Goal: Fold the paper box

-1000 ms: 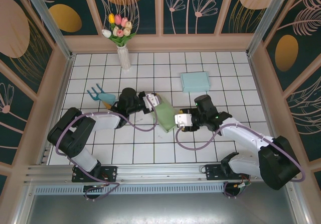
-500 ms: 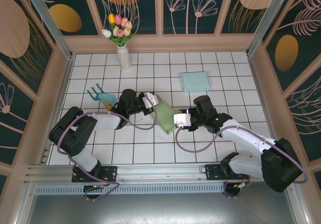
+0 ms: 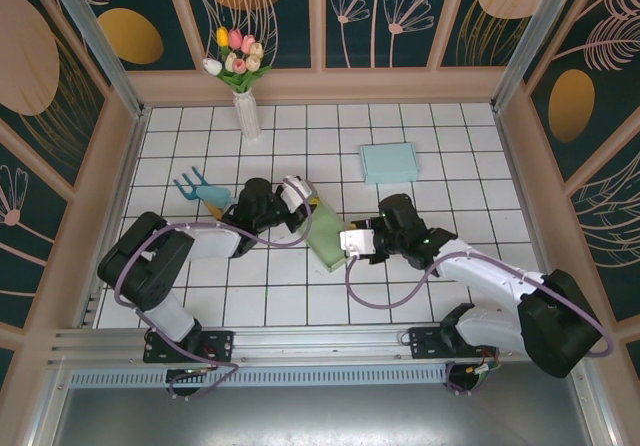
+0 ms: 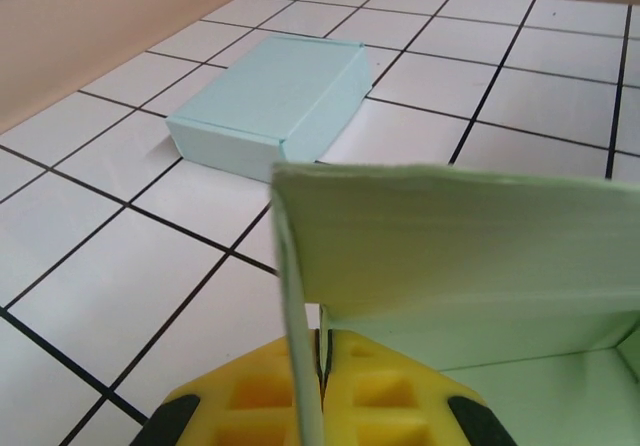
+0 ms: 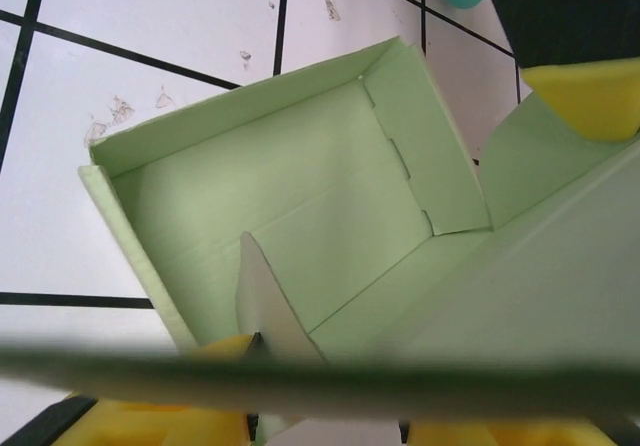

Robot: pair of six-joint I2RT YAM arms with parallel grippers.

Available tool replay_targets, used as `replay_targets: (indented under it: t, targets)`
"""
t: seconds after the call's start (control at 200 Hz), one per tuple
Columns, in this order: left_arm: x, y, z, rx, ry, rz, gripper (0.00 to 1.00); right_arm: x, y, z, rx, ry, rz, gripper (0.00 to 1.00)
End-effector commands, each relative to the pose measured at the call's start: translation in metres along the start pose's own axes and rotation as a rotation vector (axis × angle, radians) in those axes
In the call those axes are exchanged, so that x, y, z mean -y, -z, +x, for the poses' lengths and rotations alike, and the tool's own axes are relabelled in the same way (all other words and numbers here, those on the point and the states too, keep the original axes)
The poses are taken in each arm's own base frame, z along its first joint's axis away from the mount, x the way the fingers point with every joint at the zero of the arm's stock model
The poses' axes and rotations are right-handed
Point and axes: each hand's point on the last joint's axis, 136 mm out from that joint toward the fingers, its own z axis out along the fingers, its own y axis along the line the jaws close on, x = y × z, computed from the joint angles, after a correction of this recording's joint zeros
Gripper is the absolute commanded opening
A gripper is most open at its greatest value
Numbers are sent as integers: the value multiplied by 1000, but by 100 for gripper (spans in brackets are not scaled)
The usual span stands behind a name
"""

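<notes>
The pale green paper box (image 3: 325, 228) lies half-folded in the middle of the tiled floor, open side toward my right arm. My left gripper (image 3: 297, 209) is at its far-left end. In the left wrist view the yellow fingers (image 4: 270, 396) are shut on a thin upright flap of the box (image 4: 460, 236). My right gripper (image 3: 352, 240) is at the box's near-right edge. In the right wrist view the box's inside (image 5: 290, 186) is open below me. My right gripper (image 5: 325, 396) has its jaws apart, and a small flap (image 5: 262, 301) stands between them against the left finger.
A closed light teal box (image 3: 389, 162) lies on the tiles behind the green one, also seen as the teal box (image 4: 275, 101). A blue fork-shaped tool (image 3: 200, 188) lies behind my left arm. A vase of tulips (image 3: 241, 86) stands at the back wall.
My right gripper has slid left against the box and its jaws have narrowed. The box has been pushed up steeper and looks narrower from above. The left gripper has kept its hold.
</notes>
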Motion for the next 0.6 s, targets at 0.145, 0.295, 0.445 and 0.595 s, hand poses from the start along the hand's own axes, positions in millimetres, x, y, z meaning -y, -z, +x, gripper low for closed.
replay_targets:
  t: [0.145, 0.295, 0.445, 0.595]
  targets:
    - [16, 22, -8, 44, 121, 32, 0, -17, -6, 2, -18, -1, -46, 42]
    - [15, 29, 7, 28, 192, -5, 0, -20, -7, 1, -20, 4, -53, 42]
    - [16, 32, 13, 32, 281, -18, 0, -24, -11, 0, -27, 8, -64, 41]
    - [16, 36, 20, 40, 372, -38, 0, -29, -13, -1, -33, 12, -76, 41]
